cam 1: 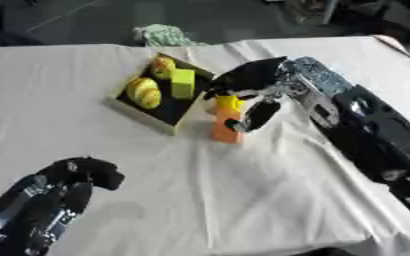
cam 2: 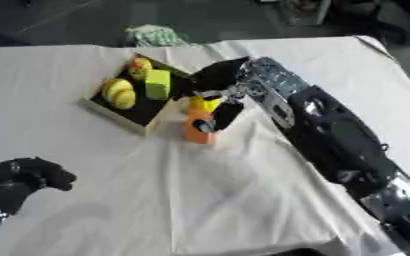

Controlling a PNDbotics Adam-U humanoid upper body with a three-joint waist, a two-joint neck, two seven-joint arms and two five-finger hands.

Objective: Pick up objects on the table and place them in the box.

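Note:
A shallow box (cam 1: 175, 125) with a dark floor lies at the table's back middle. It holds a yellow ribbed fruit (cam 1: 144, 93), a yellow and red fruit (cam 1: 163, 66) and a green block (cam 1: 183, 83). Just outside the box's right wall stands an orange object with a yellow top (cam 1: 227, 126), its base on the cloth. My right hand (cam 1: 248, 77) reaches in from the right and is open around the object's top, not closed on it. My left hand (cam 1: 82, 174) hovers at the lower left, fingers curled and holding nothing.
A white cloth (cam 1: 243, 200) covers the table, with wrinkles in front of the box. A green and white bundle (cam 1: 162, 35) lies at the far edge. My right forearm (cam 1: 375, 130) crosses the table's right side. The table's near edge runs along the bottom right.

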